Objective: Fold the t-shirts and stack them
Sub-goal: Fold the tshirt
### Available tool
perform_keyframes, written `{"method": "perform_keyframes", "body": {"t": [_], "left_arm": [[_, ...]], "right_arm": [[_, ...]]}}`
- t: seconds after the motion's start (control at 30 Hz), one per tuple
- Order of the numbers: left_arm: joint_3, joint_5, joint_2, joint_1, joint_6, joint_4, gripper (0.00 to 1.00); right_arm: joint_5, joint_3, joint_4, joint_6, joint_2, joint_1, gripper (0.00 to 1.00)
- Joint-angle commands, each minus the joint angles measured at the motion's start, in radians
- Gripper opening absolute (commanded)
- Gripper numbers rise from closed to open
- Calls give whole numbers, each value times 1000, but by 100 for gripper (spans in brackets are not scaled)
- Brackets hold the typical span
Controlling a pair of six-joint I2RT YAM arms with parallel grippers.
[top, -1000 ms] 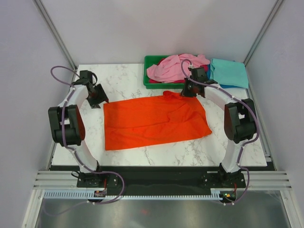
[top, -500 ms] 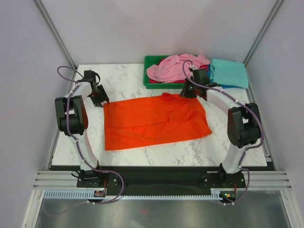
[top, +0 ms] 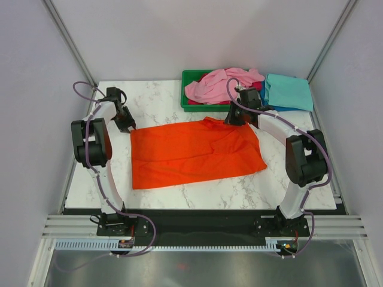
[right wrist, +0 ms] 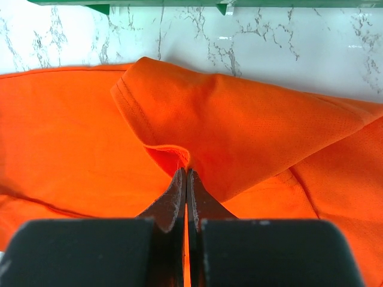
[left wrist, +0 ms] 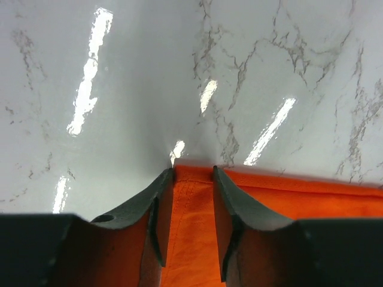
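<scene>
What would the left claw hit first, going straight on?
Probably the white marble tabletop; a corner of the bright orange cloth t-shirt lies between the fingers of the left gripper.

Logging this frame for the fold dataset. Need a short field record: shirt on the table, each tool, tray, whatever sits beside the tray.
shirt on table: orange t-shirt, spread out on the marble table
left tool: jaws apart, astride the shirt's far left corner, cloth between them
right tool: shut, pinching a raised fold of the orange t-shirt near a sleeve hem at its far edge
tray: green tray at the far edge, pink t-shirt heaped in it
beside tray: teal t-shirt, lying flat to its right
</scene>
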State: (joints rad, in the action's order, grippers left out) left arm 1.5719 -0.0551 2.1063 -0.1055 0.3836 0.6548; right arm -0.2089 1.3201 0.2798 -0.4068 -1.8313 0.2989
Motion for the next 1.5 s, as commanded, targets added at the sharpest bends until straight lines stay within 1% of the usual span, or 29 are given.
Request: {"method": "perform_keyframes", "body": {"t": [0.0, 0.03, 0.1, 0.13, 0.17, 0.4, 0.57, 0.67, 0.7, 0.9, 0.93, 1.1, 1.23, 1.47], "left_arm": [[34, 8, 32, -5, -8, -21, 38], [34, 3, 32, -5, -5, -20, 29], [34, 1, 32, -3, -3, -21, 20], [34, -2, 32, -5, -2, -21, 10], [36, -5, 32, -3, -3, -21, 2], [39, -22, -3, 3, -8, -14, 2], [22, 43, -90, 29, -14, 22, 2], [-38, 32, -167, 33, 11, 25, 2], [-79, 29, -190, 33, 32, 20, 2], [-232, 52, -325, 59, 57, -20, 2], [-242, 101, -341, 64, 58, -23, 2], [-315, 161, -442, 69, 61, -29, 2], [-345, 245, -476, 76, 60, -30, 2], [-375, 258, -509, 95, 75, -32, 2]], "right_arm": [[6, -5, -27, 6, 47, 5, 0], [9, -4, -27, 8, 46, 5, 0], [14, -9, -27, 8, 46, 6, 0], [17, -10, -27, 11, 43, 8, 0], [17, -10, -27, 13, 43, 6, 0], [45, -16, -24, 14, 69, 6, 0], [60, -24, -13, 16, 128, 5, 0], [59, -36, -1, 14, 168, 6, 0], [60, -50, 7, 13, 190, 5, 0], [121, -119, 33, 19, 277, 3, 0], [138, -130, 35, 26, 288, 2, 0], [167, -203, 47, 29, 378, -10, 0], [190, -257, 55, 5, 434, -12, 0], [195, -366, 55, -24, 510, -12, 0]]}}
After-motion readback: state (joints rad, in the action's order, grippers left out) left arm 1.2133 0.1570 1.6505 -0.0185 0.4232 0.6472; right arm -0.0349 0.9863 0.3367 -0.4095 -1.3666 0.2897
